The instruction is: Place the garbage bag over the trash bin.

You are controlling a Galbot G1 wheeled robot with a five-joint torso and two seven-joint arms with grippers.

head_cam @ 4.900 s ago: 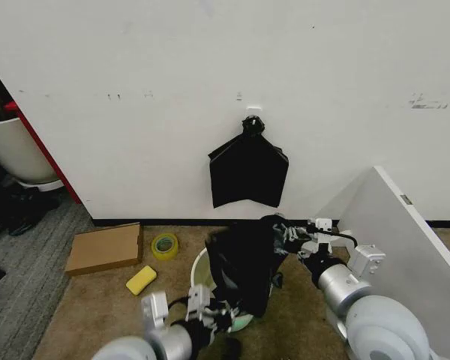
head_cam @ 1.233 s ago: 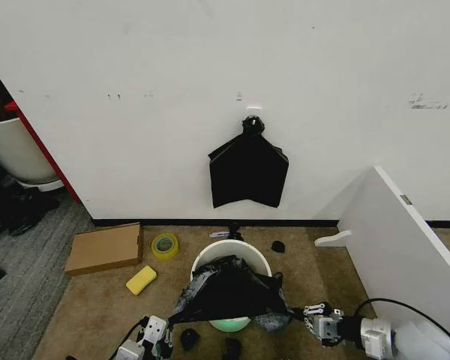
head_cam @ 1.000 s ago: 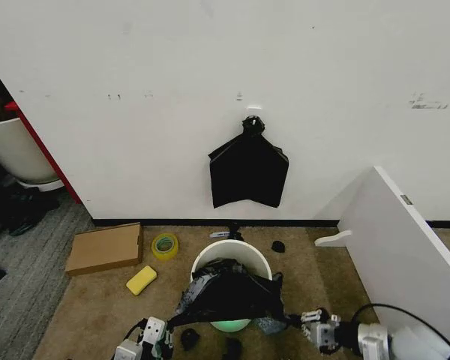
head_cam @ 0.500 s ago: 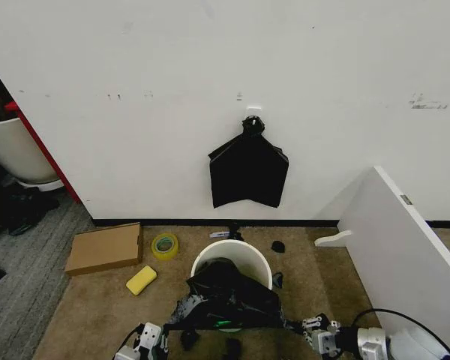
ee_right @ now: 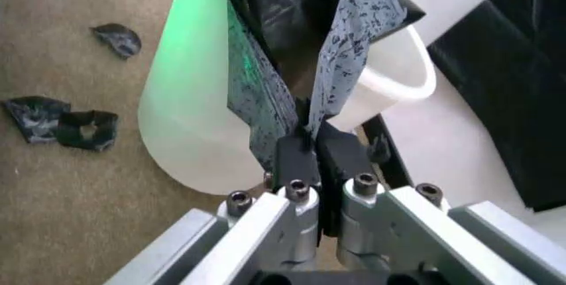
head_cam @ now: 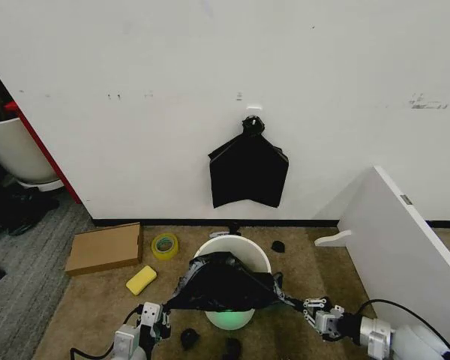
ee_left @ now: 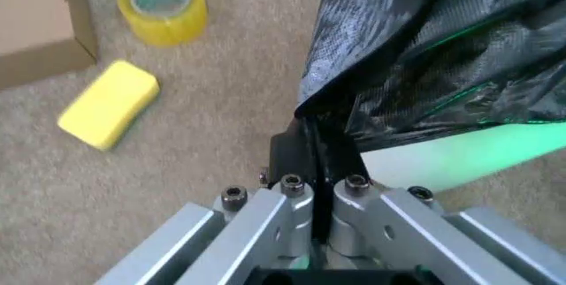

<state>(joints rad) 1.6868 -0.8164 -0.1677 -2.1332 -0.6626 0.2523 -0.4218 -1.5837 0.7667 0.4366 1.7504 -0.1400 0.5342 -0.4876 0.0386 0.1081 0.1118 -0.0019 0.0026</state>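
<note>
Black garbage bag (head_cam: 223, 286) is now being stretched wider and lower than earlier, draping over the near rim of the white trash bin (head_cam: 232, 250), left gripper (head_cam: 154, 318) and right gripper (head_cam: 310, 307) jaws both pinching its edges, far rim uncovered.

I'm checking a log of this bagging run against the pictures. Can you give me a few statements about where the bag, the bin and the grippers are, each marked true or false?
1. Both grippers are shut on the garbage bag. True: the left gripper and the right gripper each pinch an edge.
2. The garbage bag lies flat on the carpet. False: it is stretched across the trash bin.
3. The yellow sponge is inside the bin. False: it lies on the carpet beside it.
4. A tape roll sits near the cardboard box. True.
</note>
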